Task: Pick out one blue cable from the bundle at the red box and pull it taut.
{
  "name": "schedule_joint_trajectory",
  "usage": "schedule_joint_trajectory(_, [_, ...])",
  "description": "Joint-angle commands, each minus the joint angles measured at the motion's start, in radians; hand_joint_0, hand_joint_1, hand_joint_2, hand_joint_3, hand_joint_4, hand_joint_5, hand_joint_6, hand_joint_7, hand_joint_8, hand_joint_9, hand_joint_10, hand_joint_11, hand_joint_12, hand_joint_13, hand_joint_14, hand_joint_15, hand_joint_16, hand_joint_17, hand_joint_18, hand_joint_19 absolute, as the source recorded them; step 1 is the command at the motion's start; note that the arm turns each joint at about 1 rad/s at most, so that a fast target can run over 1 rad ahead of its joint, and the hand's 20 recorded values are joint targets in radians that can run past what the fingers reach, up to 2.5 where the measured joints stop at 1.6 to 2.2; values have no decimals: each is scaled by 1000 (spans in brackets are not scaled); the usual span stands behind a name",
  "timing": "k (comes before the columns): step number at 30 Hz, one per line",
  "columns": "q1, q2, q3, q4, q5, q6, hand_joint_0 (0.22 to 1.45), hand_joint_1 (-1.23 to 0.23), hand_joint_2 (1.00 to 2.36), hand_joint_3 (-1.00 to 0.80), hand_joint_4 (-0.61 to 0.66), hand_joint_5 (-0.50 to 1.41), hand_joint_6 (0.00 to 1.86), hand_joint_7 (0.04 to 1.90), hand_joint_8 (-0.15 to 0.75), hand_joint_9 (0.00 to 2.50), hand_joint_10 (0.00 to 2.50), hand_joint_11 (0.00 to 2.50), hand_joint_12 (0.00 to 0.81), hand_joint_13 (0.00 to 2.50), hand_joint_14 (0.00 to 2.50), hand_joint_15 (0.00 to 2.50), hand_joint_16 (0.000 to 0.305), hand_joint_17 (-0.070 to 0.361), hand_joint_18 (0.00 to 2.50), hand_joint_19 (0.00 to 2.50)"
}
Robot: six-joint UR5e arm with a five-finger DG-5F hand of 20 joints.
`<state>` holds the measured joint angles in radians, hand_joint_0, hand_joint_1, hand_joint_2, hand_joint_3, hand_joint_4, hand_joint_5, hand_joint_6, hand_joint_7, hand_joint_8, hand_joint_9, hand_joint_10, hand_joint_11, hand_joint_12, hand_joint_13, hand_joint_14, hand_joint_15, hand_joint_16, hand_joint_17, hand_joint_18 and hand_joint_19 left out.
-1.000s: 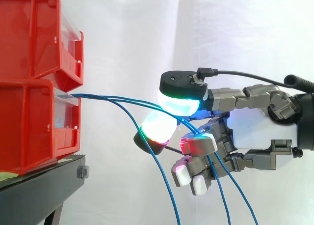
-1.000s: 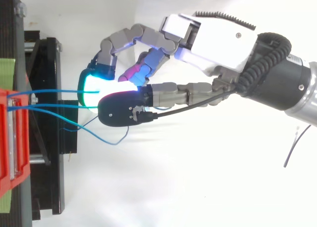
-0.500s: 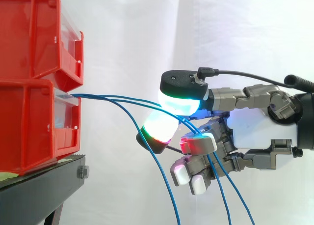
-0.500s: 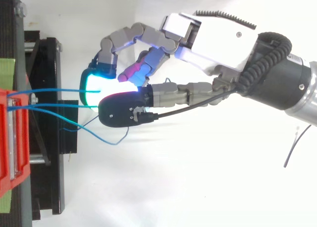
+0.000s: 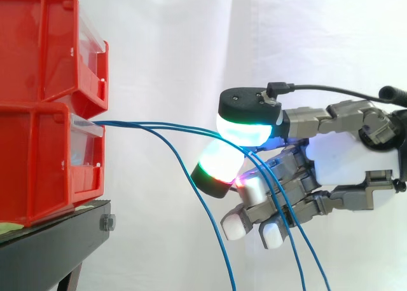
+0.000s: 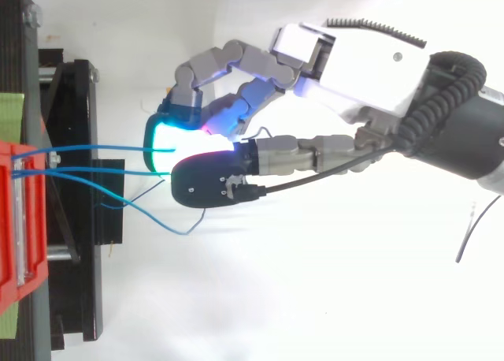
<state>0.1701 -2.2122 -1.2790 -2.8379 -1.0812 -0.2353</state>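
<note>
Three thin blue cables (image 5: 159, 126) come out of the lower red bin (image 5: 38, 164) and run right. One sags early and hangs down (image 5: 216, 240). The other two reach my hand (image 5: 343, 157) and pass between two glowing fingertip pads (image 5: 245, 129) that close on them from above and below. I cannot tell whether one or both are pinched. Past the pads they drop across the curled lower fingers. From above, the two cables (image 6: 94, 148) lie nearly straight from the bin (image 6: 16, 219) to the hand (image 6: 370, 61), and the loose one curls away (image 6: 185, 228).
A second red bin (image 5: 44, 43) is stacked on the lower one, both on a black stand (image 5: 57, 240). The stand's frame (image 6: 79, 140) lies under the cables in the top view. A white curtain hangs behind.
My hand has shifted right, away from the bins, with the cables still between its pads. The two held cables now run straighter from the bin.
</note>
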Motion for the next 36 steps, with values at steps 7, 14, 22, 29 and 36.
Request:
schedule_joint_trajectory(7, [22,31,0,-89,64,4,691,-780,1020,-92,-235,-172,932,1192,174,543,7,177,294,489,8,195,43,97,555,605])
schedule_joint_trajectory(14, [23,31,0,-89,63,4,688,-790,1018,-94,-236,-169,927,1193,163,414,0,31,282,421,6,141,42,94,485,547])
schedule_joint_trajectory(22, [25,29,-3,-89,64,7,687,-793,1018,-103,-228,-169,923,1210,160,418,1,49,287,418,7,171,42,94,473,586])
schedule_joint_trajectory(29, [32,29,-49,-55,75,30,692,-788,1017,-142,-207,-175,924,1182,176,502,10,242,298,479,11,256,43,97,517,638])
schedule_joint_trajectory(36, [35,29,-49,-55,80,68,701,-769,1017,-199,-198,-186,930,1104,204,746,27,817,316,685,23,556,43,98,585,755])
